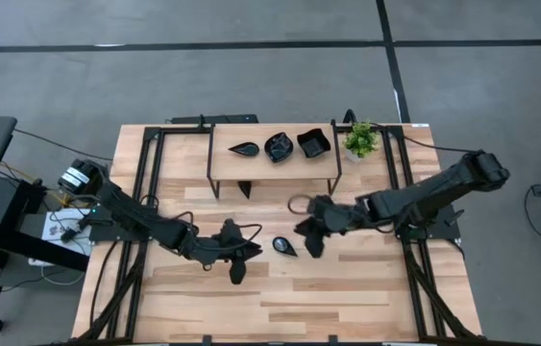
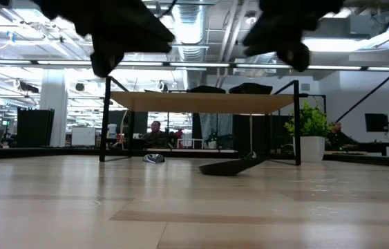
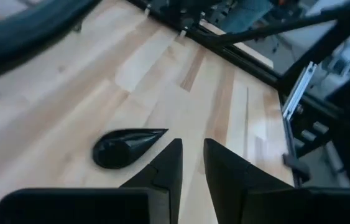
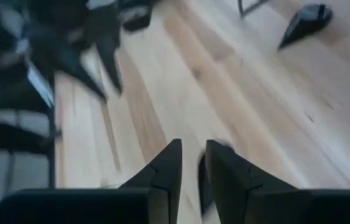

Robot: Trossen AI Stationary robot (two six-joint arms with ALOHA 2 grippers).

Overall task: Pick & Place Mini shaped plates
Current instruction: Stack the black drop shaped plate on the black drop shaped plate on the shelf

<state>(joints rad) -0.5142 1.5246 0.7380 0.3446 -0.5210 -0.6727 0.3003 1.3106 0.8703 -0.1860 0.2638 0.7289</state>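
- My left gripper (image 1: 239, 270) hangs above the near middle of the worktop (image 1: 347, 298), nothing between its jaws. In the left wrist view the two fingers (image 3: 168, 168) stand a narrow gap apart over bare wood, so I call them released.
- A teardrop plate (image 1: 284, 246) lies flat on the wood between the two grippers, just beside the left one. In the left wrist view it sits close by the fingertips without touching them.
- My right gripper (image 1: 313, 243) hovers on the other side of that plate. In the right wrist view its jaws stand slightly parted with no plate clamped between them; a dark shape shows blurred just past the tips, and I cannot tell whether it touches them.
- A second teardrop plate (image 1: 244, 189) lies on the worktop under the front edge of the small raised shelf (image 1: 222, 139), well apart from both grippers.
- On top of the shelf I see three plates in a row: a leaf plate (image 1: 244, 149), a scalloped round plate (image 1: 279, 147) and a square plate (image 1: 313, 144).
- A potted plant (image 1: 360, 140) stands just beside the shelf at its right end.
- In the low view both arms show only as dark shapes overhead.
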